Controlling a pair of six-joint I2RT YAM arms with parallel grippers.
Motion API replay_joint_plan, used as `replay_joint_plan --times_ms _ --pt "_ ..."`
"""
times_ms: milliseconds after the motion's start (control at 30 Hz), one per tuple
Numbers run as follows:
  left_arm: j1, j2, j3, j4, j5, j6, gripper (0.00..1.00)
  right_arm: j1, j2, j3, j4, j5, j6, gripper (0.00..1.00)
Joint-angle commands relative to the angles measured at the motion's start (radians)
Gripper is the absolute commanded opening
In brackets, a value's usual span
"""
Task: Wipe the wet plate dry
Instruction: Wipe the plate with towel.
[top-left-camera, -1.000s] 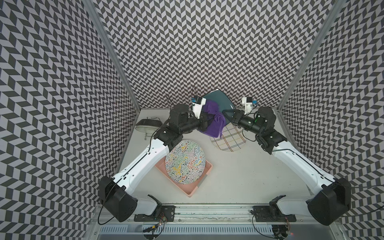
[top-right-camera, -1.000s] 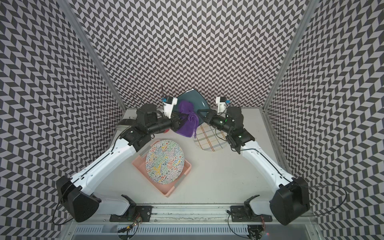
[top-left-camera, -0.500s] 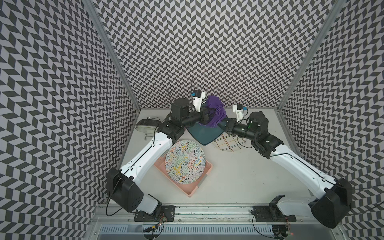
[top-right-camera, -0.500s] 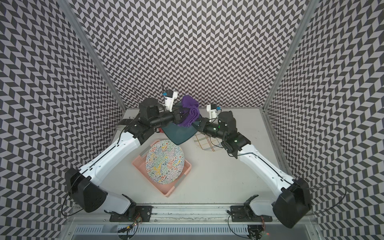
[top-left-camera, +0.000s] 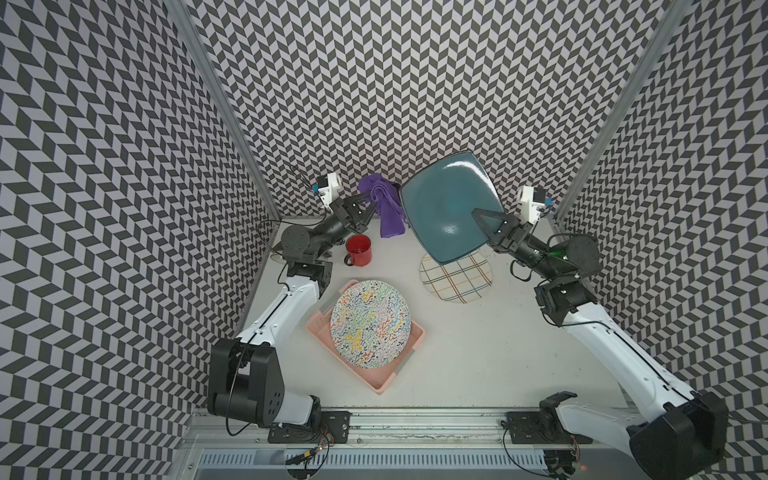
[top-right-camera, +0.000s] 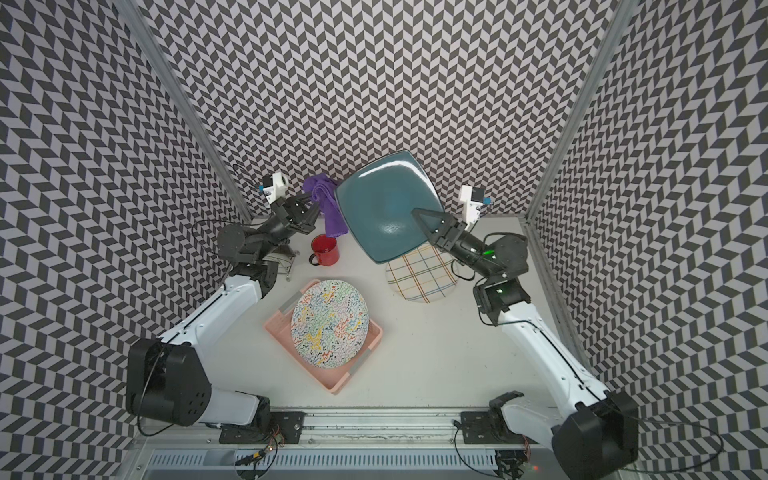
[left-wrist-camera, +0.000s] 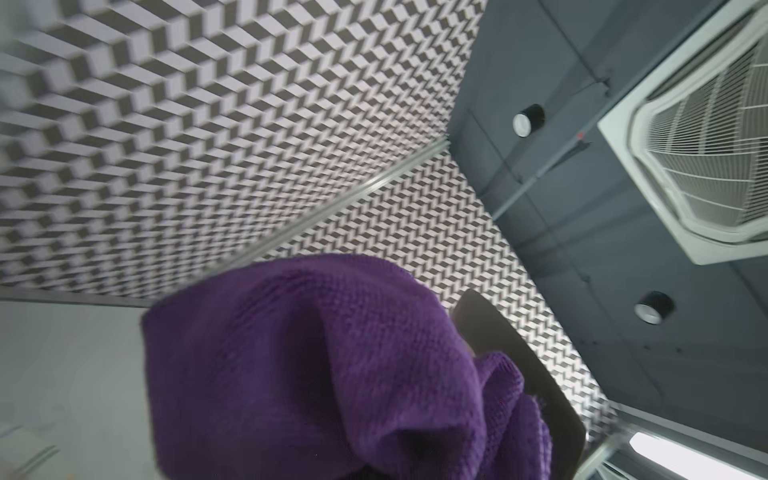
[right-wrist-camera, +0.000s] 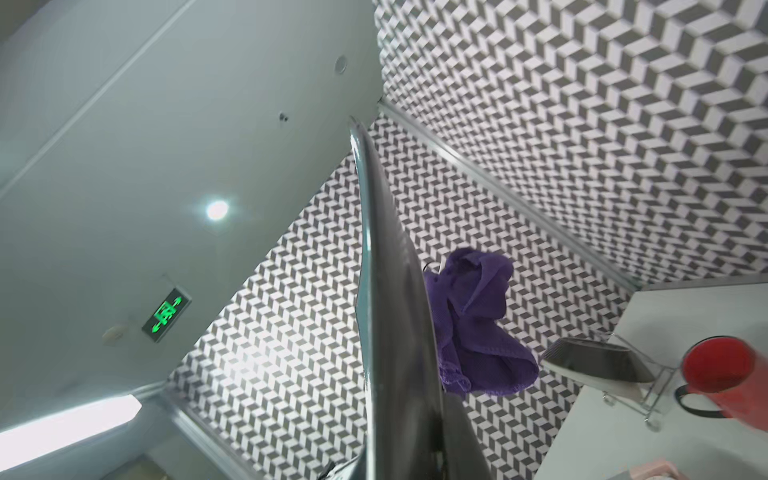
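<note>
Raised since before — teal plate (top-left-camera: 446, 203) over white table (top-left-camera: 478, 345) — chevron walls (top-left-camera: 415, 83) around.

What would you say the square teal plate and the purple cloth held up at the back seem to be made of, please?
The square teal plate looks like glazed ceramic, perhaps glass: its surface is glossy, with bright highlights near the upper rim. The purple cloth looks like soft knitted or microfibre fabric: the left wrist view shows a fine woven texture, matte, hanging in loose folds.
</note>
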Motion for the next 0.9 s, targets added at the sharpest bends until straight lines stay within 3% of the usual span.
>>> replay_joint_plan --times_ms 0,167,333,500,633,767,867 --pt "-0.047 0.030 0.086 0.263 -0.013 -0.208 0.00 0.058 0.029 0.044 0.125 0.005 -0.009 0.00" --pt "-0.205 0.051 0.144 0.267 -0.042 -0.207 0.00 0.141 0.115 0.107 0.211 0.039 0.021 0.00" --pt "-0.352 0.059 0.123 0.255 -0.060 -0.181 0.00 0.090 0.183 0.249 0.193 0.080 0.017 0.00" --pt "-0.282 0.047 0.144 0.348 -0.098 -0.275 0.00 -0.004 0.143 0.190 0.149 0.105 0.024 0.00" --pt "-0.214 0.040 0.151 0.397 -0.145 -0.331 0.00 0.047 0.090 0.113 0.167 0.071 0.002 0.00" --pt "-0.275 0.063 0.178 0.393 -0.145 -0.299 0.00 0.175 0.097 0.140 0.132 0.096 -0.055 0.00" --pt "-0.366 0.077 0.214 0.339 -0.129 -0.234 0.00 0.176 0.133 0.203 0.133 0.131 -0.059 0.00"
